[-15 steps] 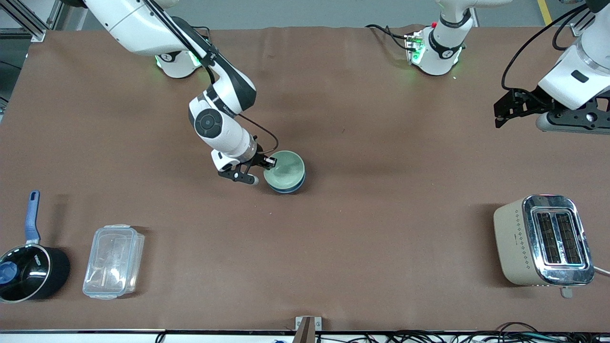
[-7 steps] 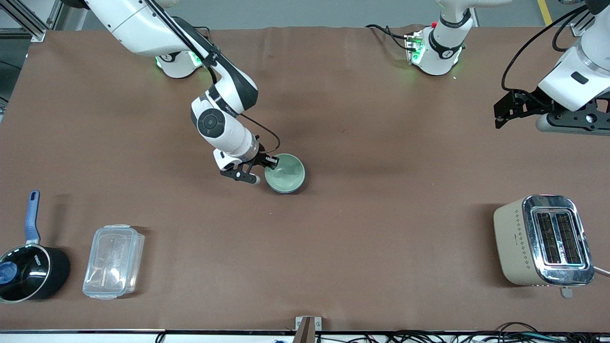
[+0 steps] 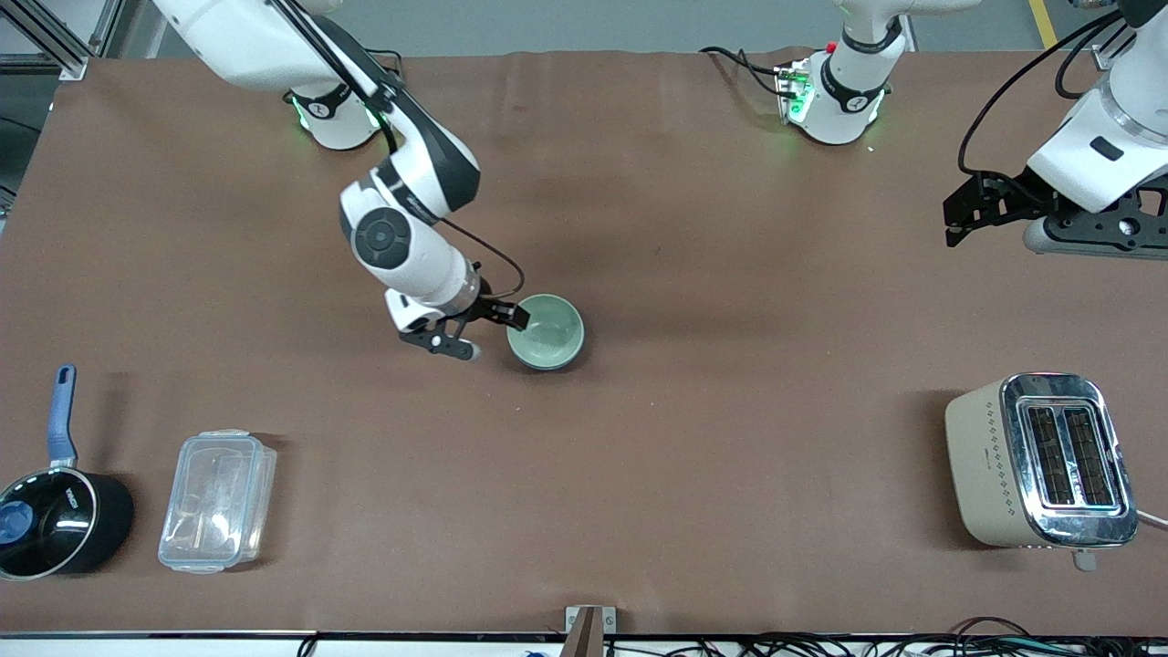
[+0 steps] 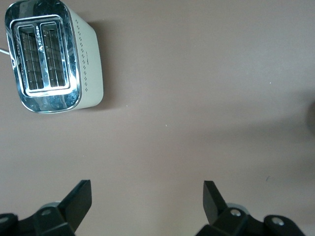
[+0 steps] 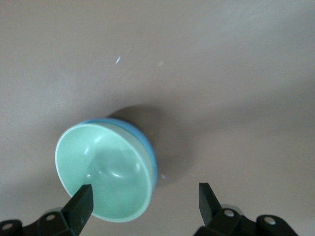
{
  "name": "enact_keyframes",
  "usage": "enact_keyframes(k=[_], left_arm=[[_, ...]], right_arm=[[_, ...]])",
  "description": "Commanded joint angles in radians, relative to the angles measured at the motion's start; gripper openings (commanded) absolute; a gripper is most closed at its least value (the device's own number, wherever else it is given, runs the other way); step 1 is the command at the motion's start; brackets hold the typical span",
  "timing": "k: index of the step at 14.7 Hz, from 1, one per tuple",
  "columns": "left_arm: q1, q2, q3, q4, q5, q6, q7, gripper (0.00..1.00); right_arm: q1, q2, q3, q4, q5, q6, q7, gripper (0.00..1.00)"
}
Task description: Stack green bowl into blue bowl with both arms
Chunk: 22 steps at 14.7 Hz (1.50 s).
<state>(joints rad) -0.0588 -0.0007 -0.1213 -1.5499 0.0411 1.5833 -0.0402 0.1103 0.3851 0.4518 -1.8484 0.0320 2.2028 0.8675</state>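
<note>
The green bowl (image 3: 546, 330) sits nested in the blue bowl (image 3: 558, 365) near the middle of the table. Only a thin blue edge (image 5: 150, 156) shows round the green bowl (image 5: 103, 172). My right gripper (image 3: 493, 333) is open at the bowls' rim, on the side toward the right arm's end of the table. In the right wrist view, the right gripper (image 5: 143, 194) has one fingertip over the green bowl's inside and the other over bare table, holding nothing. My left gripper (image 3: 954, 219) is open and empty, waiting in the air over the left arm's end of the table (image 4: 147, 189).
A beige and chrome toaster (image 3: 1040, 461) stands near the front camera at the left arm's end, and also shows in the left wrist view (image 4: 49, 54). A black saucepan with a blue handle (image 3: 55, 520) and a clear plastic container (image 3: 217, 500) stand at the right arm's end.
The green bowl has settled from a tilted perch down into the blue bowl. My right gripper has let go of its rim and drawn back slightly toward the right arm's end. The left arm has barely moved.
</note>
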Motion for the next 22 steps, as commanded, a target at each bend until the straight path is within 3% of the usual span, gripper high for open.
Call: enact_keyframes(k=[1, 3, 6, 8, 10, 15, 22], left_arm=[[-0.001, 0.014, 0.002, 0.033, -0.003, 0.0, 0.01, 1.0], [0.005, 0.014, 0.002, 0.034, -0.003, 0.0, 0.01, 1.0], [0.001, 0.014, 0.003, 0.047, -0.001, -0.002, 0.01, 1.0], [-0.002, 0.016, 0.002, 0.045, -0.001, -0.002, 0.006, 1.0], [-0.004, 0.027, 0.002, 0.045, -0.001, -0.002, 0.003, 1.0], [0.004, 0.027, 0.002, 0.047, -0.003, -0.002, 0.008, 1.0], [0.008, 0.025, 0.002, 0.047, -0.004, -0.003, 0.008, 1.0]], right_arm=[[-0.023, -0.118, -0.083, 0.098, -0.018, -0.232, -0.074, 1.0], [-0.026, -0.147, -0.18, 0.177, -0.018, -0.372, -0.212, 1.0], [-0.034, -0.204, -0.301, 0.211, -0.017, -0.368, -0.306, 1.0], [-0.041, -0.199, -0.358, 0.294, -0.017, -0.408, -0.341, 1.0], [-0.069, -0.222, -0.384, 0.333, -0.018, -0.509, -0.471, 1.0], [-0.159, -0.339, -0.403, 0.305, -0.023, -0.574, -0.619, 1.0], [-0.158, -0.453, -0.452, 0.249, -0.066, -0.652, -0.765, 0.99]])
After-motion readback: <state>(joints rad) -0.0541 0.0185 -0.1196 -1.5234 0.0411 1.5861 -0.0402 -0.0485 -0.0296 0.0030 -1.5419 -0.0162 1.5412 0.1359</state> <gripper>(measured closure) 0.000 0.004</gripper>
